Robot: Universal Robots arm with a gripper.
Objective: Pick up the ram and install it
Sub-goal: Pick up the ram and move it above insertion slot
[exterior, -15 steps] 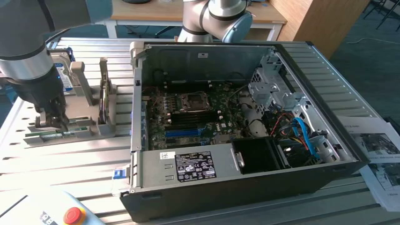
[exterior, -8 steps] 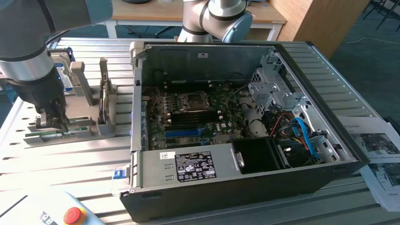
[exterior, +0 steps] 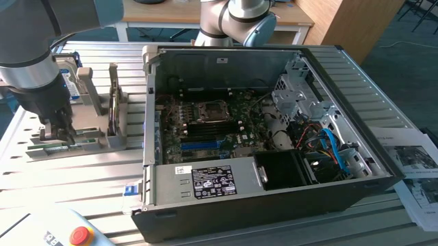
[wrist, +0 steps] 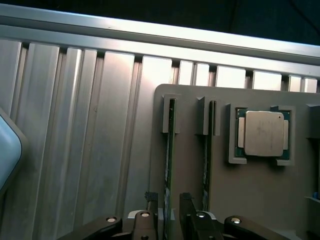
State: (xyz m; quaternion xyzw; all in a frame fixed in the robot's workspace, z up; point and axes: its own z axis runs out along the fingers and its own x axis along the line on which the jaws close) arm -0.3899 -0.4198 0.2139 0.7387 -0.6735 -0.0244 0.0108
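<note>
1. Closest to the wrist camera we saw the gripper (wrist: 168,197), its dark metal fingers (wrist: 151,212) partly open and pinching nothing.
2. Between them stood the ram (wrist: 170,150), a thin green board on edge in a slot of the matte grey holder (wrist: 260,200). Its long axis ran straight away from the gripper, in line with the gap, with a sliver of space on each side.
3. Just beside it a second green stick (wrist: 207,150) stood parallel, and past that a square silver processor (wrist: 263,132) lay flat in its own pocket.
4. Under the holder lay the ribbed aluminium table (wrist: 75,125).
5. From the exterior view, the gripper hung over the holder at nine o'clock from the open black computer case (exterior: 274,195), well apart from the motherboard (exterior: 236,125).
6. On that board a long blue slot (exterior: 202,145) sat at six o'clock from the socket (exterior: 207,111).
7. We judged the ram straddled but not yet lifted.
</note>
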